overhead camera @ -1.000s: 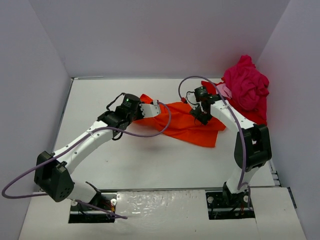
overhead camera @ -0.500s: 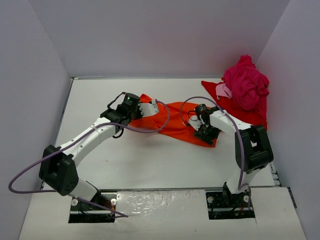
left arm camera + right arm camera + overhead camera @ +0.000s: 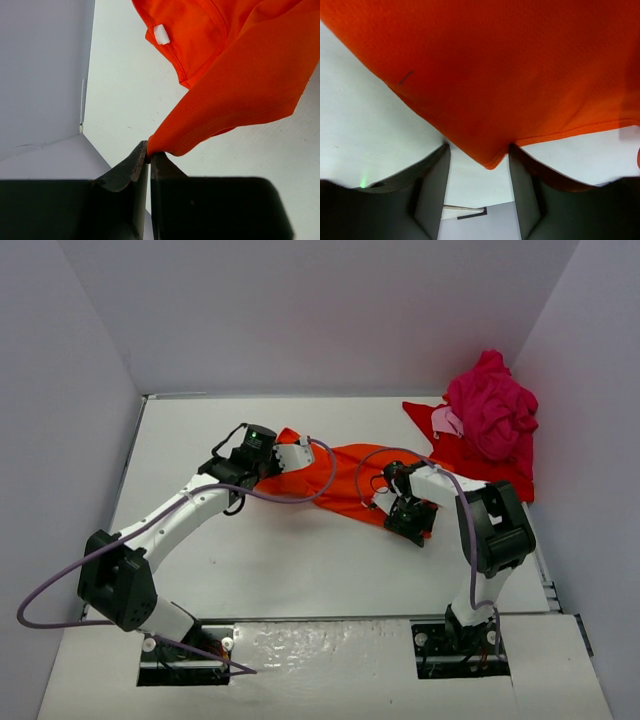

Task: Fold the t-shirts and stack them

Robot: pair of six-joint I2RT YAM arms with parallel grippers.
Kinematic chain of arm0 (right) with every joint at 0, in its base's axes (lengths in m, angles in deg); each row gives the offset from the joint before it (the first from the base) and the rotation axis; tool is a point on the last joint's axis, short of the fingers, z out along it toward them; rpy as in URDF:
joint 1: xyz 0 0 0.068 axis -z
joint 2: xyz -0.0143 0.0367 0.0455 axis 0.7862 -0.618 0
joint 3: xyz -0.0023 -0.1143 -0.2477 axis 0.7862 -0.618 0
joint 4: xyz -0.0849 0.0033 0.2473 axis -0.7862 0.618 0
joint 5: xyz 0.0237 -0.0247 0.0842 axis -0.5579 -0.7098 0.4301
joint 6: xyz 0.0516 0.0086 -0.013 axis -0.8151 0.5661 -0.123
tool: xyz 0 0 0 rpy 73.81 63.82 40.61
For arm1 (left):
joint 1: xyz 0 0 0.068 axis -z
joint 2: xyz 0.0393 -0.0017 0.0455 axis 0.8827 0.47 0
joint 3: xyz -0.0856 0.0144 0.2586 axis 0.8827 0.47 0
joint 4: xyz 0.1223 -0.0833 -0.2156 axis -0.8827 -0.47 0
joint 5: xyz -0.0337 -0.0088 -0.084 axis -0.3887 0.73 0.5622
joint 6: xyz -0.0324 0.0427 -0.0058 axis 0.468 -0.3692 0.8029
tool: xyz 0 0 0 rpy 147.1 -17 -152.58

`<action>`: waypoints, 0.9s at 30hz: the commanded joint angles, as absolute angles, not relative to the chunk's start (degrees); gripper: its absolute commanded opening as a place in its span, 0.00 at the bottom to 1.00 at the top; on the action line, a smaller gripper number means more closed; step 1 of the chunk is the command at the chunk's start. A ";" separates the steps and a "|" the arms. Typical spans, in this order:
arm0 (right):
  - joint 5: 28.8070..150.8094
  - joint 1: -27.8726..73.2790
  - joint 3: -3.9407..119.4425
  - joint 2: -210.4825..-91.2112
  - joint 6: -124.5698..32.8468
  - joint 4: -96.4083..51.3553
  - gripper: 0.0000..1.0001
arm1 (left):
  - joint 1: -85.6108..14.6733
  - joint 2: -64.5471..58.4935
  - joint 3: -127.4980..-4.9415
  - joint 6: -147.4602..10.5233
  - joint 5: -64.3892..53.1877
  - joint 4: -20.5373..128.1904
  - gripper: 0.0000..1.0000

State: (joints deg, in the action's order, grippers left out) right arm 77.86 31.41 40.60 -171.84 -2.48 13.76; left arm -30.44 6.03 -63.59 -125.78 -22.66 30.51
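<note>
An orange-red t-shirt (image 3: 345, 485) lies spread and wrinkled mid-table. My left gripper (image 3: 303, 455) is shut on its left edge, and the left wrist view shows a fold of orange cloth (image 3: 235, 85) pinched at the fingertips of the left gripper (image 3: 148, 152). My right gripper (image 3: 408, 516) sits low at the shirt's near right corner. In the right wrist view the right gripper (image 3: 479, 148) is open, and the shirt's corner (image 3: 490, 161) lies between the fingers, touching neither. A red t-shirt (image 3: 470, 455) lies at the back right with a crumpled magenta-pink one (image 3: 492, 415) on top.
White walls (image 3: 90, 420) enclose the table on the left, back and right. Purple cables (image 3: 330, 465) loop from both arms over the orange shirt. The arm bases (image 3: 460, 640) stand at the near edge.
My right gripper has come from the shirt's far right side down and nearer, to its near right corner. The left gripper keeps its hold and has barely shifted.
</note>
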 commanded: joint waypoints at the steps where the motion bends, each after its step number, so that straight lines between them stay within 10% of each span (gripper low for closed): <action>1: 78.37 30.04 38.72 -174.11 -3.53 12.05 0.32 | -31.53 4.01 -65.83 -124.73 -22.59 33.09 0.00; 4: 74.07 29.68 38.26 -175.84 -4.60 6.97 0.00 | -32.13 3.60 -64.58 -124.20 -25.16 37.56 0.00; 14: 66.50 35.85 59.34 -160.62 -3.67 -4.25 0.00 | -38.52 -0.04 -65.28 -122.86 -49.51 70.06 0.00; 27: 90.19 35.51 80.14 -141.37 -6.82 2.01 0.00 | -44.68 -7.89 -94.80 -111.46 -55.14 46.96 0.00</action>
